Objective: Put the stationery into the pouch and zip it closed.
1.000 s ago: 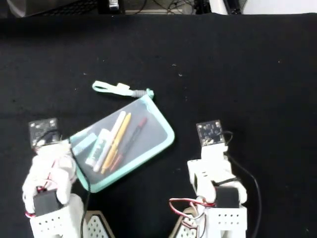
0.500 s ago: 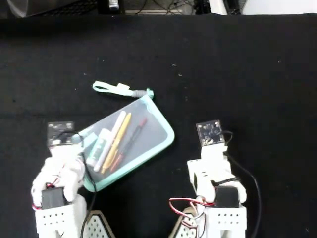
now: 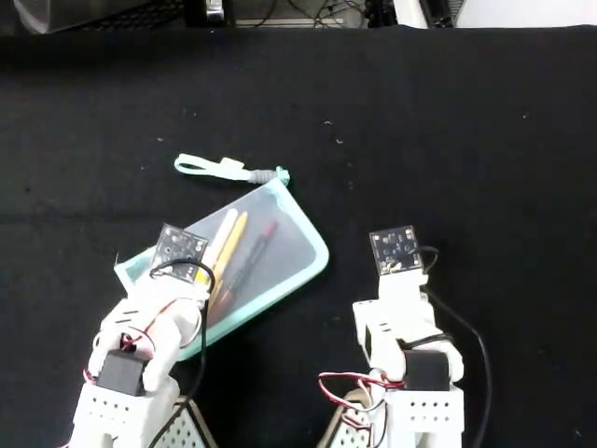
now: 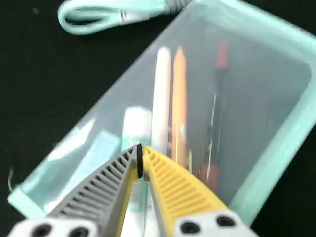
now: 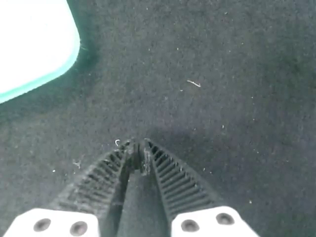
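Note:
A clear pouch (image 3: 280,247) with a mint-green edge lies flat on the black table, its wrist strap (image 3: 210,168) stretched out toward the far left. Inside it I see a white pen (image 4: 160,98), an orange pencil (image 4: 180,103), a dark pen with a red tip (image 4: 217,103), and a white tube (image 4: 136,126). My left gripper (image 4: 139,157) is shut and hovers over the near-left part of the pouch (image 4: 256,98), above the tube. My right gripper (image 5: 136,150) is shut over bare table, right of the pouch's corner (image 5: 34,44).
The left arm (image 3: 149,327) covers the pouch's near-left end in the high view. The right arm (image 3: 406,327) stands at the front, right of the pouch. Cables and equipment line the table's far edge (image 3: 298,26).
The left arm has swung right, from beside the pouch's left end to above the pouch. The right arm and the pouch have not moved.

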`<act>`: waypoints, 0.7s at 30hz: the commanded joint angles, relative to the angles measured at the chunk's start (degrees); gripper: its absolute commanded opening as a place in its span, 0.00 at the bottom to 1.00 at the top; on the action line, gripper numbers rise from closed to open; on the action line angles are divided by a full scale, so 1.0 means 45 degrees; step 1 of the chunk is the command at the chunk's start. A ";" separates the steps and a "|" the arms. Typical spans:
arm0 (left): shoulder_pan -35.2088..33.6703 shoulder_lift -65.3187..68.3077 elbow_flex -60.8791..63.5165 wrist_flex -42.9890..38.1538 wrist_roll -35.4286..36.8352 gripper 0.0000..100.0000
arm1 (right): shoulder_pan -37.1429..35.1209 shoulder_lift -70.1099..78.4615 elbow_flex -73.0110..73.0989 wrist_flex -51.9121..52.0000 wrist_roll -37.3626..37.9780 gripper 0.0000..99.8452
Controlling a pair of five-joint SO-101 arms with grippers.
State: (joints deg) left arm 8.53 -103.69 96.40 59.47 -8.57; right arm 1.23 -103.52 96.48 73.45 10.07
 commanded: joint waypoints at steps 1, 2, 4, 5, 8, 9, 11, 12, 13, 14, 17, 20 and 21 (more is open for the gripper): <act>0.0127 -0.0098 0.0088 0.1582 0.0039 0.04 | 0.0137 -0.0596 0.0029 0.0039 -0.0117 0.01; 0.0127 -0.0098 0.0088 0.2188 0.0039 0.04 | 0.0117 -0.0596 0.0029 0.0039 -0.0117 0.01; -0.0186 -0.0098 0.0088 0.3106 0.0020 0.04 | 0.0098 -0.0596 0.0029 0.0039 -0.0117 0.01; -0.0654 -0.0098 0.0088 0.2989 0.0020 0.04 | 0.0078 -0.0596 0.0029 0.0039 -0.0117 0.01; -0.3057 -0.0098 -0.0029 0.3028 0.0020 0.04 | 0.0078 -0.0596 0.0029 0.0039 -0.0117 0.01; -0.3976 -0.0098 -0.0127 0.3087 0.0020 0.04 | 0.0078 -0.0596 0.0029 0.0039 -0.0137 0.01; -0.5675 -0.0098 -0.0205 0.3106 0.0020 0.04 | 0.0078 -0.0596 0.0029 0.0039 -0.0137 0.01; -0.6359 -0.0098 -0.0107 0.3087 0.0020 0.04 | 0.0078 -0.0596 0.0029 0.0039 -0.0137 0.01; -0.6886 -0.0098 0.0029 0.3048 0.0020 0.04 | 0.0078 -0.0596 0.0029 0.0039 -0.0137 0.01; -0.7277 -0.0098 0.0205 0.3009 0.0020 0.04 | 0.0078 -0.0596 0.0029 0.0039 -0.0137 0.01; -0.8117 -0.0098 0.0205 0.2989 0.0020 0.04 | 0.0098 -0.0596 0.0029 0.0039 -0.0117 0.01; -0.9016 -0.0098 0.0205 0.2989 0.0000 0.04 | 0.0098 -0.0596 0.0029 0.0039 -0.0117 0.01; -0.9250 -0.0098 0.0205 0.2989 0.0000 0.04 | 0.0098 -0.0596 0.0029 0.0039 -0.0117 0.01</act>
State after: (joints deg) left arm -28.92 -104.13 96.31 72.57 -8.31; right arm 1.23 -103.52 96.48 73.45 9.98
